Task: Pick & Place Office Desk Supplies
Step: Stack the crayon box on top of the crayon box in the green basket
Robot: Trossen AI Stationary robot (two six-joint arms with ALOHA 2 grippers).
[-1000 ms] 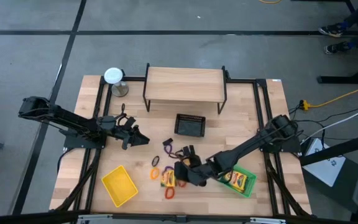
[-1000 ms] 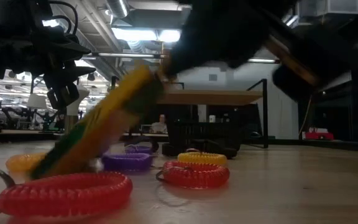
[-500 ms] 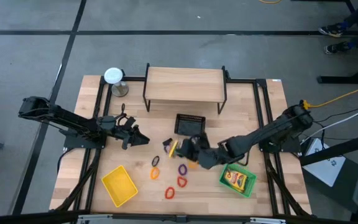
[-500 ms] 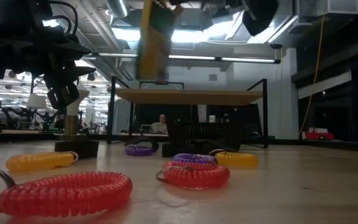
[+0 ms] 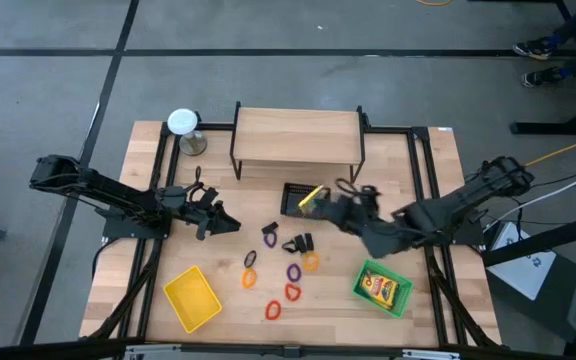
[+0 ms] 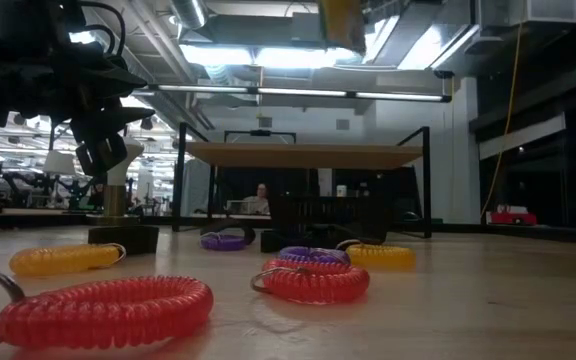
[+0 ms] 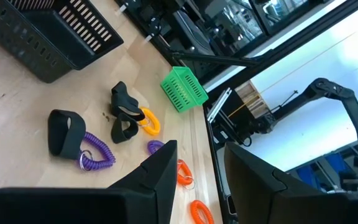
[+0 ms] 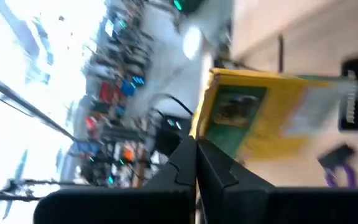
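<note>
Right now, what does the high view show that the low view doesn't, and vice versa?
Only the high view shows the right gripper holding the yellow pack over the black mesh basket, the green tray with another pack and the yellow tray. Only the low view shows the room behind the table, with a person far back. Both show the coiled rings, such as the red ring.

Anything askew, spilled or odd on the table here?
Nothing damaged. Coil rings and black clips lie scattered loose on the wood, and the right gripper holds a yellow crayon pack tilted over the black mesh basket.
</note>
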